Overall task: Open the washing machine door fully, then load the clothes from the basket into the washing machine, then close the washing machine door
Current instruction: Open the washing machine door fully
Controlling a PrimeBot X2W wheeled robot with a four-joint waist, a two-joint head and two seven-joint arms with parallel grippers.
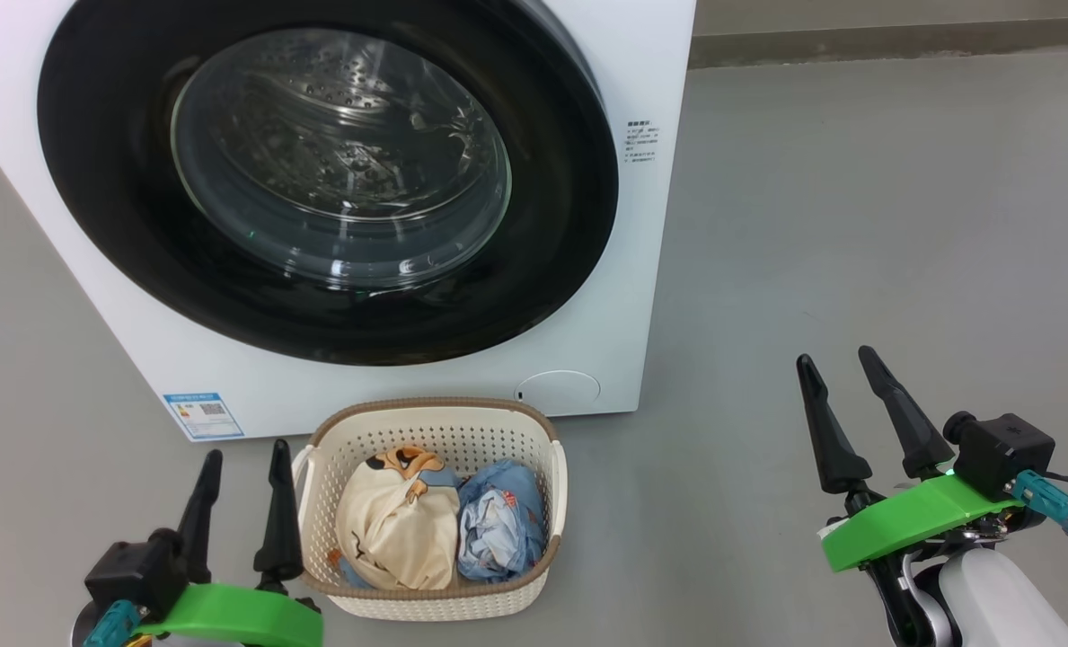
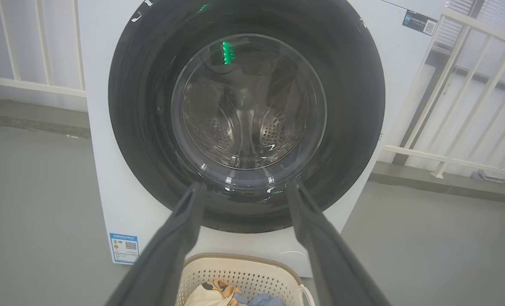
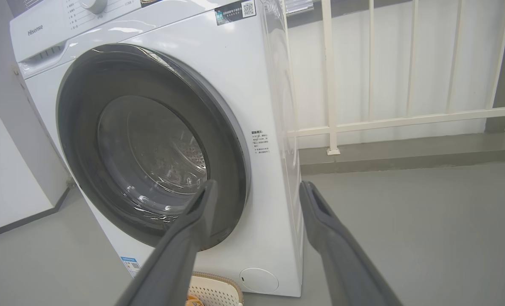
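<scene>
The white washing machine [image 1: 390,382] stands ahead with its round black-rimmed door [image 1: 111,171] shut flat against the front; the steel drum shows through the glass. On the floor before it sits the cream perforated basket [image 1: 542,472] holding the clothes: a cream printed garment [image 1: 399,526] and a light blue one [image 1: 502,521]. My left gripper [image 1: 244,454] is open just left of the basket, nothing between its fingers. My right gripper [image 1: 839,359] is open over bare floor, well right of the basket. The door [image 2: 142,85] and basket [image 2: 239,272] lie beyond the left fingers [image 2: 180,238].
Grey floor [image 1: 857,225] spreads to the right of the machine. A low kerb runs along the far wall [image 1: 902,40]. White railings [image 3: 405,119] stand behind and beside the machine. A blue label sticker [image 1: 203,414] sits at the machine's lower left corner.
</scene>
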